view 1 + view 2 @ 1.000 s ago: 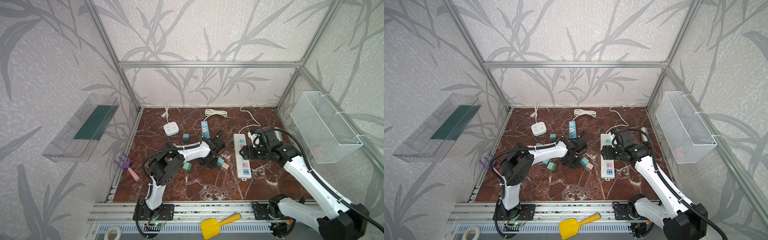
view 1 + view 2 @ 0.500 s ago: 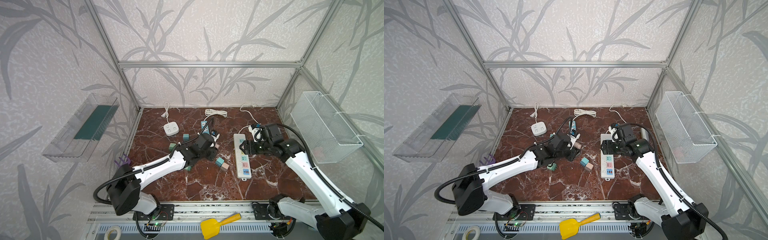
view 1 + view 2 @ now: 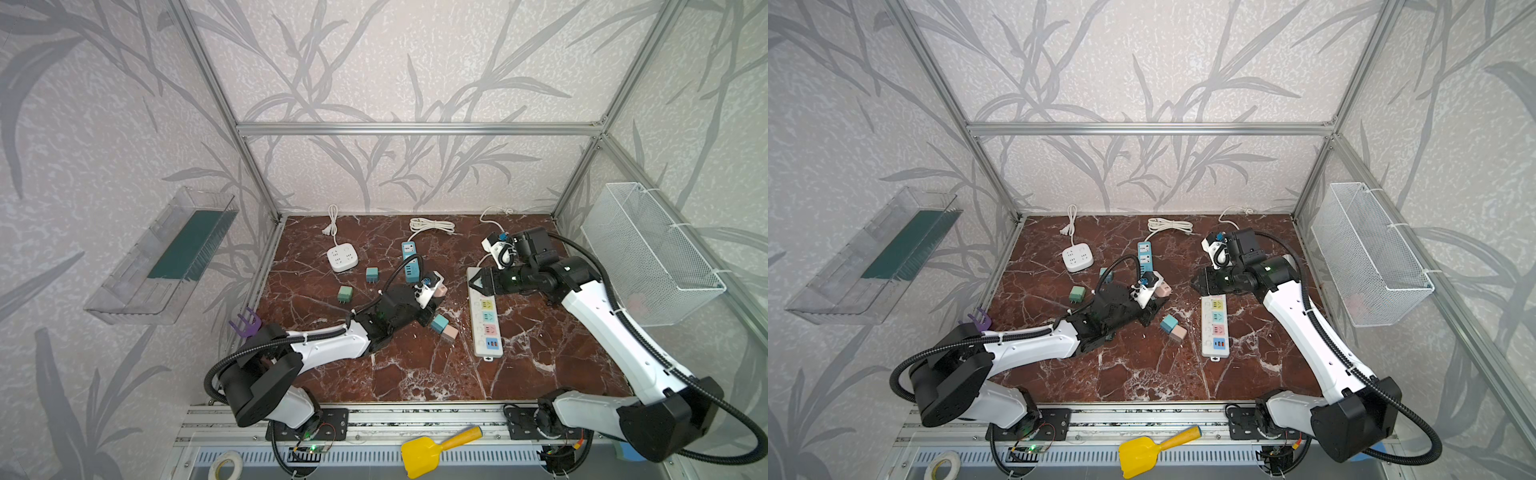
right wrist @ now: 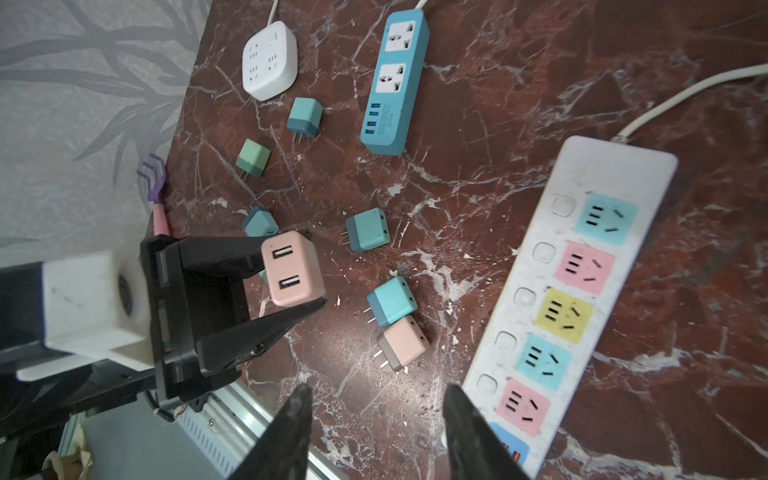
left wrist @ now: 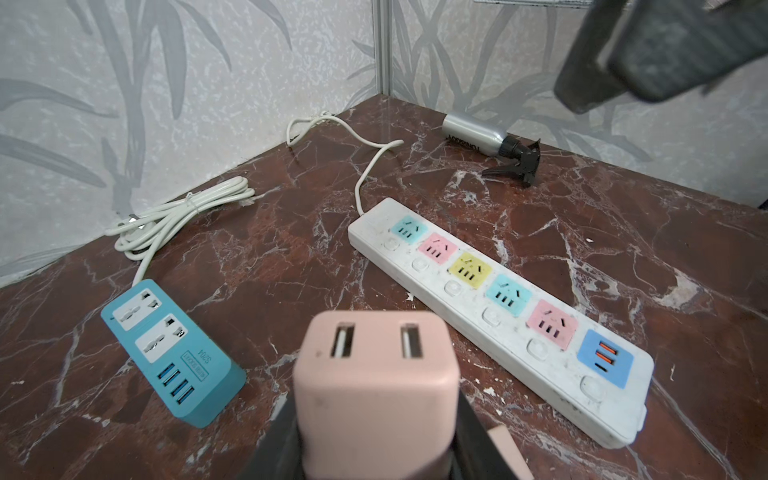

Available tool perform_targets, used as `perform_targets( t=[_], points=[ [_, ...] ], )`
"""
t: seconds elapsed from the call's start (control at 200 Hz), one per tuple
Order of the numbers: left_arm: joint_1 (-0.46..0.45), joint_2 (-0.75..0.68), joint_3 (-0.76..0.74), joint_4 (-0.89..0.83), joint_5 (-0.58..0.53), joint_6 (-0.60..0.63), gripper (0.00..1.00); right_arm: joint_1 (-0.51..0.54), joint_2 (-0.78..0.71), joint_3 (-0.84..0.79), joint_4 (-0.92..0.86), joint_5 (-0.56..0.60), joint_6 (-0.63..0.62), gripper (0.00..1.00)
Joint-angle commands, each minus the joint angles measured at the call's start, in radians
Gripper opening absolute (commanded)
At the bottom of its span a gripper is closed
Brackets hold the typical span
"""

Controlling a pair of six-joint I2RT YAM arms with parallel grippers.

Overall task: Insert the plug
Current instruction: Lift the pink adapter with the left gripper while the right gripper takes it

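Observation:
A pink plug (image 5: 376,395) with two USB slots on its face sits between the black fingers of my left gripper (image 5: 376,415), which is shut on it. The right wrist view shows the same plug (image 4: 293,270) held above the floor in the left gripper (image 4: 314,269). In both top views the plug (image 3: 440,291) (image 3: 1163,289) hangs left of the white power strip (image 3: 484,320) (image 3: 1214,328). My right gripper (image 4: 376,399) is open and empty, hovering over the strip's far end (image 3: 478,282). The strip's (image 4: 582,291) coloured sockets are all free.
A blue power strip (image 3: 410,262) and a white square socket (image 3: 343,258) lie toward the back. Several loose teal and pink plugs (image 4: 392,320) are scattered between the arms. A spray bottle (image 5: 490,141) lies in the far corner. A wire basket (image 3: 648,257) hangs on the right wall.
The left arm has unfolded from a raised elbow into a low, stretched pose, its gripper lifting the pink plug off the table. The right gripper has drifted toward the strip's far end.

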Motion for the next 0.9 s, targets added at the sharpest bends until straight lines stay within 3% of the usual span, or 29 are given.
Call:
perform_targets(
  t=[0.0, 0.325, 0.65, 0.895],
  points=[
    [-0.009, -0.018, 0.020, 0.068, 0.051, 0.082, 0.29, 0.025, 0.026, 0.041, 0.025, -0.096, -0.015, 0.50],
    [-0.013, -0.018, 0.035, 0.023, 0.084, 0.077, 0.30, 0.108, 0.119, 0.092, 0.002, -0.038, -0.051, 0.56],
    [-0.016, -0.026, 0.045, 0.003, 0.080, 0.085, 0.30, 0.149, 0.194, 0.114, 0.011, 0.012, -0.013, 0.55],
    [-0.028, -0.023, 0.046, -0.002, 0.075, 0.088, 0.31, 0.161, 0.211, 0.073, 0.070, -0.017, 0.018, 0.52]
  ],
)
